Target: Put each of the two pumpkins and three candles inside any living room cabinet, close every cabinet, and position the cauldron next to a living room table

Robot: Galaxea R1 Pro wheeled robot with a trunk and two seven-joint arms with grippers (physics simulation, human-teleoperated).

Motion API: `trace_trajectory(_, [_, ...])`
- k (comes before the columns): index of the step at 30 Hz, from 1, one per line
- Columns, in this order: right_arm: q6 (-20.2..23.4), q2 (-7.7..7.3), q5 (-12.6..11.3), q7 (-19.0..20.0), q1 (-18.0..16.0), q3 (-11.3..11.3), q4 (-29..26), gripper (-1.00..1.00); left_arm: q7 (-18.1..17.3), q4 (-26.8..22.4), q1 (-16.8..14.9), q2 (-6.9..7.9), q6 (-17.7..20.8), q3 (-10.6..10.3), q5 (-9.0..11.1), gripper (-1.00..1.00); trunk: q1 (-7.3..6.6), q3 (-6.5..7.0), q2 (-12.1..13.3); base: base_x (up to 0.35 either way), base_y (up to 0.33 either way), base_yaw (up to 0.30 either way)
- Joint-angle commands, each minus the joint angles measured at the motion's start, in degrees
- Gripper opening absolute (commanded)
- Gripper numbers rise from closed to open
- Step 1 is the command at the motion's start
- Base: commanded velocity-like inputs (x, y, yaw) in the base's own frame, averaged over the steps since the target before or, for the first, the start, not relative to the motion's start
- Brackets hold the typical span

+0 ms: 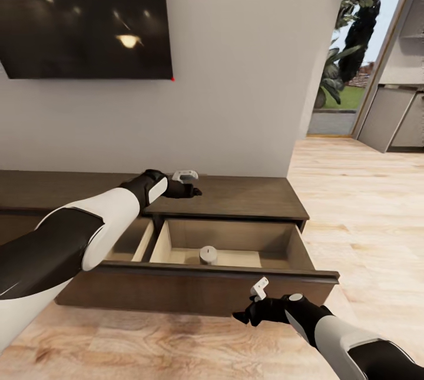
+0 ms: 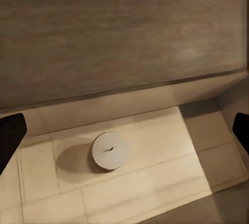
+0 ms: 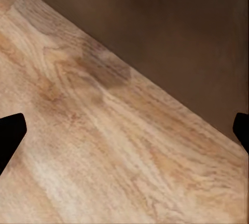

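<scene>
The long dark brown cabinet [image 1: 247, 197] stands against the wall with its right drawer [image 1: 277, 277] pulled out. One off-white candle [image 1: 207, 255] stands upright on the drawer's light beige floor. My left gripper [image 1: 189, 183] hovers open over the cabinet top, above the drawer's back edge. The left wrist view looks straight down on the candle [image 2: 110, 151], with a dark fingertip [image 2: 10, 136] at each side edge and nothing held. My right gripper [image 1: 250, 303] is open and empty, low over the floor just in front of the drawer front [image 3: 207, 42]. The pumpkins and the cauldron are out of view.
A second drawer [image 1: 132, 242] to the left also stands open, partly hidden by my left arm. A dark TV [image 1: 85, 15] hangs on the wall above. Wooden floor [image 1: 365, 221] stretches to the right toward a glass door [image 1: 341, 74] and grey units [image 1: 394, 115].
</scene>
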Motion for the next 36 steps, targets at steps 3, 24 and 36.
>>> trace_trajectory(3, [-0.3, 0.04, 0.4, -0.1, 0.0, -0.4, -0.1, 1.00, 0.1, 0.1, 0.1, 0.01, 0.4, -0.5, 0.5, 1.00, -0.09, 0.62, 0.0, 0.000, 0.000, 0.000])
trace_trajectory(24, [-0.3, 1.67, 1.0, -19.6, 0.0, -0.2, 5.5, 1.00, 5.5, 0.1, 8.9, 2.85, -2.6, -0.5, 0.6, 1.00, -0.82, 5.23, 0.7, 0.000, 0.000, 0.000])
trace_trajectory(36, [-6.7, -13.47, -1.8, -23.5, 9.1, -0.2, 5.9, 1.00, 10.4, 0.1, 23.4, 5.17, -15.2, -0.5, 0.7, 1.00, -3.46, 7.39, 5.5, 0.000, 0.000, 0.000])
